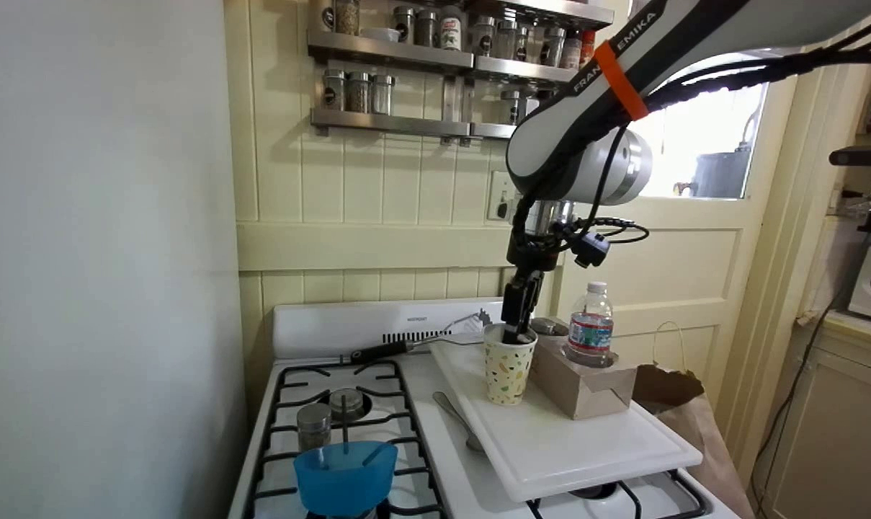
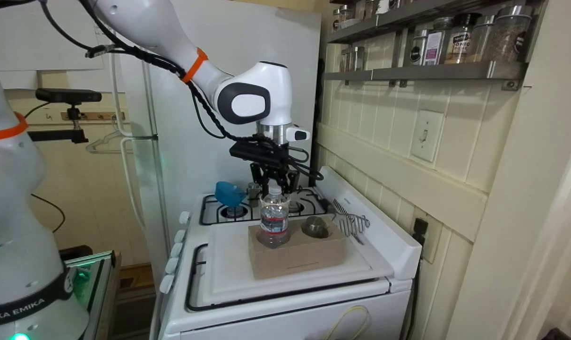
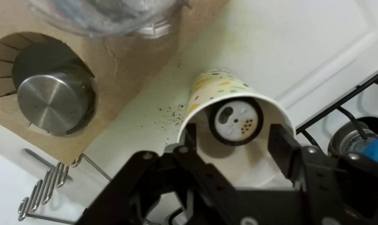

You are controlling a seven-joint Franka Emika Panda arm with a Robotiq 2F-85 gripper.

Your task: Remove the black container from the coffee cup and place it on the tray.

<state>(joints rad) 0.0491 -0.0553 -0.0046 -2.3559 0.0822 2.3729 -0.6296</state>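
Observation:
The black container (image 3: 260, 120) stands inside the coffee cup. In the wrist view I see its round top, a pale perforated disc with a black rim; its body is hidden. The cream speckled coffee cup (image 1: 508, 371) stands upright on the white tray (image 1: 572, 450); it also shows in the wrist view (image 3: 215, 82). My gripper (image 3: 232, 132) is open, pointing down, with its fingertips inside the cup's mouth, one on each side of the container's top and apart from it. In an exterior view the gripper (image 1: 516, 333) reaches into the cup; the container is hidden there.
A brown box (image 1: 597, 396) lies on the tray beside the cup. It holds a clear water bottle (image 1: 591, 328) and a metal-lidded jar (image 3: 52, 103). A spoon (image 1: 455, 418), a black-handled utensil (image 1: 381, 352), a stove grate and a blue cup (image 1: 345, 479) lie nearby.

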